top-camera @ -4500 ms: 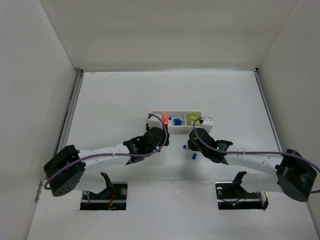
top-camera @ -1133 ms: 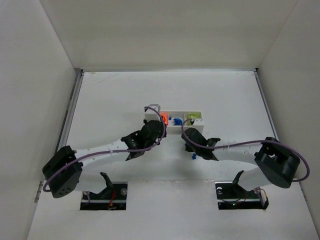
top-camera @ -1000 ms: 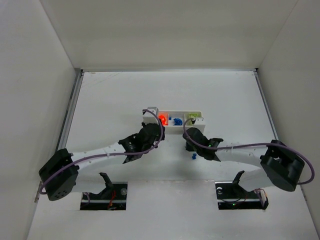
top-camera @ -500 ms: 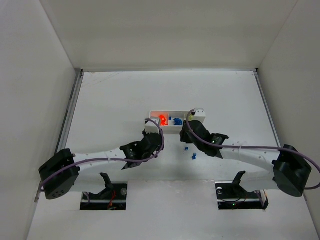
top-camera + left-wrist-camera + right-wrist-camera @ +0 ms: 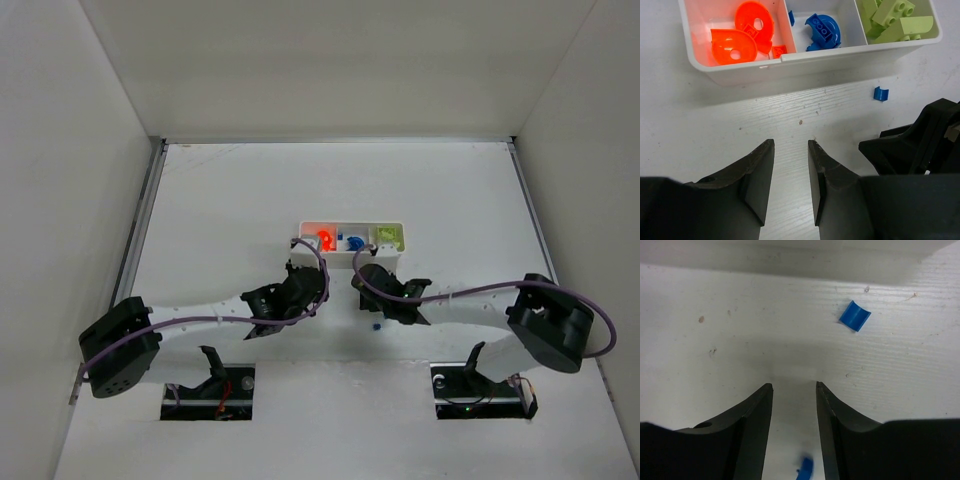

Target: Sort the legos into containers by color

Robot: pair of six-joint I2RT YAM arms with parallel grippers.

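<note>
Right gripper (image 5: 794,386) backed near-left off the tray (image 5: 815,56), fingers parted, empty, blue lego (image 5: 855,316) nearby; left gripper (image 5: 791,142) likewise parted.

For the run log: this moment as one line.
left gripper: open, empty | right gripper: open, empty | tray: orange bricks, blue bricks, green bricks inside | loose blue bricks: two outside tray

Left fingers (image 5: 756,182) and right fingers (image 5: 752,427) narrowly parted, empty.
</note>
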